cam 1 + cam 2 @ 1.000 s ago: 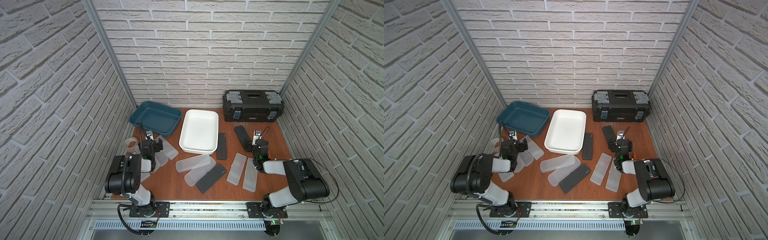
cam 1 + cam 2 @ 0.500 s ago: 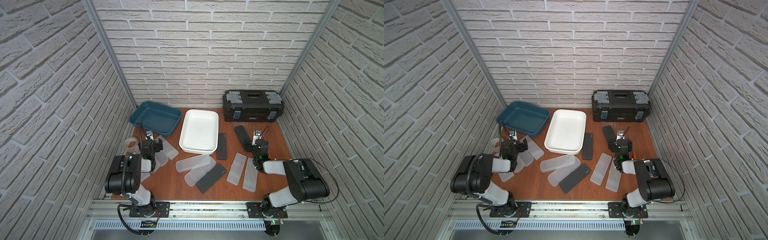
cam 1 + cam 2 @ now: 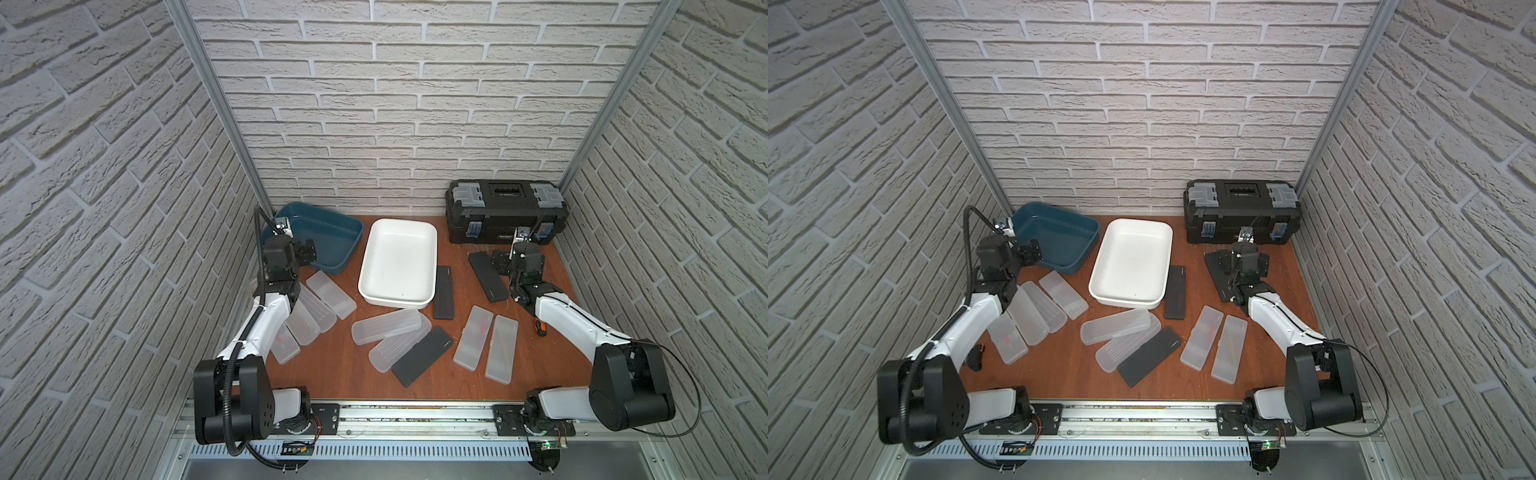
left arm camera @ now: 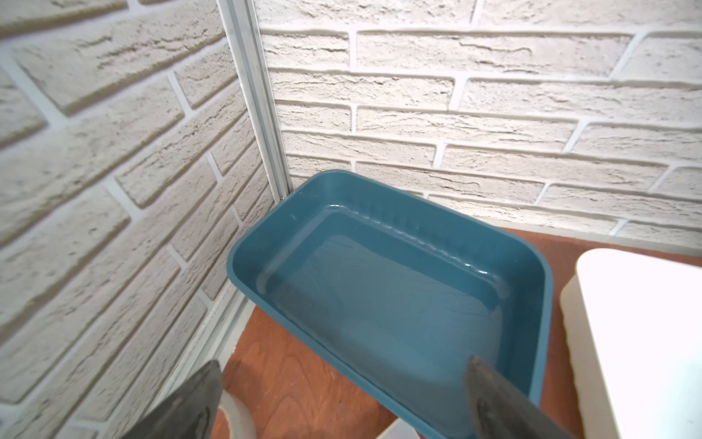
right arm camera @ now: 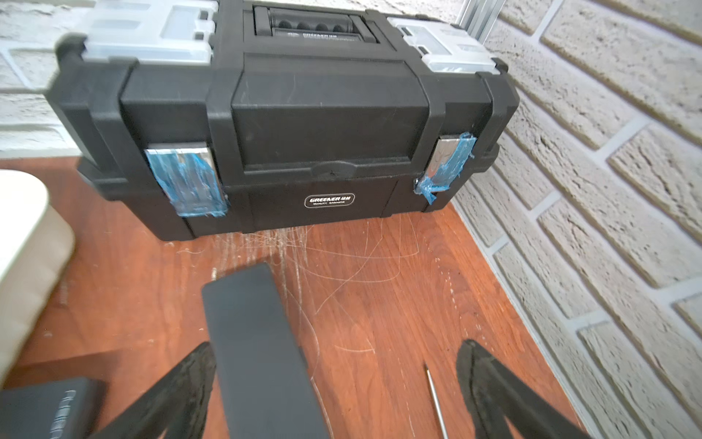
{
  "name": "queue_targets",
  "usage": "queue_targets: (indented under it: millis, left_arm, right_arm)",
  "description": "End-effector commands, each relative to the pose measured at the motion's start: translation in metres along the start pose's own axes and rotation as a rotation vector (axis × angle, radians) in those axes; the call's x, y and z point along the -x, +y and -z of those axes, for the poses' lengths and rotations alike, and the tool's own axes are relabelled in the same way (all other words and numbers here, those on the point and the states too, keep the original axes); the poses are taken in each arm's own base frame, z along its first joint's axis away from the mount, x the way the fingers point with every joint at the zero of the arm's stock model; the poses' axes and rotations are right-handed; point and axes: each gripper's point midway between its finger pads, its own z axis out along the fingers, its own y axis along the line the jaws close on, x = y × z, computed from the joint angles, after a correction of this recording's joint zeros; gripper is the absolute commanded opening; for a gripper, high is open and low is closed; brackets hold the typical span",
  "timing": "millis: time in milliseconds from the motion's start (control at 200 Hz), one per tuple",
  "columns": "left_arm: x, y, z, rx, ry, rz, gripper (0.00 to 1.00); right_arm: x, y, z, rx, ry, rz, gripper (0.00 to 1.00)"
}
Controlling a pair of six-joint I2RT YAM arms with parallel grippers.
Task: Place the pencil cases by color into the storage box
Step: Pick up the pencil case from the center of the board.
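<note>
Several frosted white pencil cases lie on the wooden table: a fanned row (image 3: 316, 307) by my left arm, two overlapping ones (image 3: 386, 326) in the middle, two (image 3: 501, 349) nearer my right arm. Thin black pencil cases lie beside the white storage box (image 3: 444, 293), at the front (image 3: 422, 355) and under my right gripper (image 3: 488, 276) (image 5: 258, 342). The right gripper (image 3: 500, 264) (image 5: 337, 344) is open and high above that case's end without gripping it. My left gripper (image 3: 306, 252) (image 4: 343, 361) is open and empty at the near rim of the teal storage box (image 4: 395, 304).
The white storage box (image 3: 365, 270) and the teal one (image 3: 349, 232) are both empty. A closed black toolbox (image 3: 505, 212) stands at the back right. A tape roll (image 4: 239, 414) lies by my left finger. A thin screwdriver shaft (image 5: 435, 395) rests near my right finger.
</note>
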Motion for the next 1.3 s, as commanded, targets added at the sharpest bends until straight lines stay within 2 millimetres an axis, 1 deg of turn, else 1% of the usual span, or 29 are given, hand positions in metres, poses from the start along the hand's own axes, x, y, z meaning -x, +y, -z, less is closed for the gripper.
queue_targets:
  millis: [0, 65, 120, 230, 350, 420, 520, 640, 770, 895, 955, 1070, 1210, 1295]
  left_arm:
    - [-0.023, 0.001, 0.022, -0.001, 0.173, 0.028, 0.98]
    - [-0.015, -0.002, 0.032, -0.023, 0.202, 0.076, 0.98]
    - [-0.009, -0.013, 0.039, -0.085, 0.220, 0.108, 0.98]
    - [-0.006, -0.019, 0.054, -0.088, 0.268, 0.122, 0.98]
    - [-0.017, -0.022, 0.069, -0.088, 0.371, 0.114, 0.98]
    - [-0.023, -0.024, 0.077, -0.091, 0.409, 0.100, 0.98]
    - [-0.032, -0.019, 0.088, -0.069, 0.474, 0.110, 0.98]
    - [-0.048, -0.015, 0.097, -0.046, 0.558, 0.115, 0.98]
    - [-0.069, -0.004, 0.102, -0.012, 0.652, 0.132, 0.98]
    - [-0.092, 0.008, 0.103, -0.010, 0.698, 0.223, 0.98]
    - [-0.105, 0.016, 0.105, 0.007, 0.735, 0.261, 0.98]
    - [-0.125, 0.028, 0.110, 0.050, 0.783, 0.326, 0.98]
    - [-0.147, 0.040, 0.113, 0.115, 0.831, 0.393, 0.98]
    - [-0.154, 0.043, 0.112, 0.139, 0.840, 0.419, 0.98]
  right_arm:
    - [-0.022, 0.012, 0.027, 0.060, 0.188, -0.011, 0.99]
    - [-0.014, 0.022, 0.043, 0.109, 0.206, -0.026, 0.99]
    - [-0.008, 0.032, 0.057, 0.159, 0.229, -0.031, 0.99]
    - [0.001, 0.053, 0.087, 0.243, 0.264, 0.009, 1.00]
    - [0.000, 0.076, 0.119, 0.332, 0.305, 0.049, 0.99]
    - [-0.004, 0.095, 0.137, 0.420, 0.318, 0.062, 0.99]
    - [-0.006, 0.122, 0.163, 0.535, 0.306, 0.090, 1.00]
    - [-0.009, 0.156, 0.186, 0.633, 0.292, 0.135, 0.99]
    - [-0.013, 0.202, 0.214, 0.715, 0.255, 0.233, 0.99]
    - [-0.017, 0.243, 0.240, 0.797, 0.200, 0.306, 1.00]
    - [-0.020, 0.259, 0.252, 0.838, 0.181, 0.329, 1.00]
    - [-0.027, 0.278, 0.271, 0.894, 0.142, 0.367, 0.99]
    - [-0.040, 0.289, 0.290, 0.954, 0.077, 0.422, 0.98]
    - [-0.049, 0.294, 0.299, 0.992, 0.028, 0.459, 0.98]
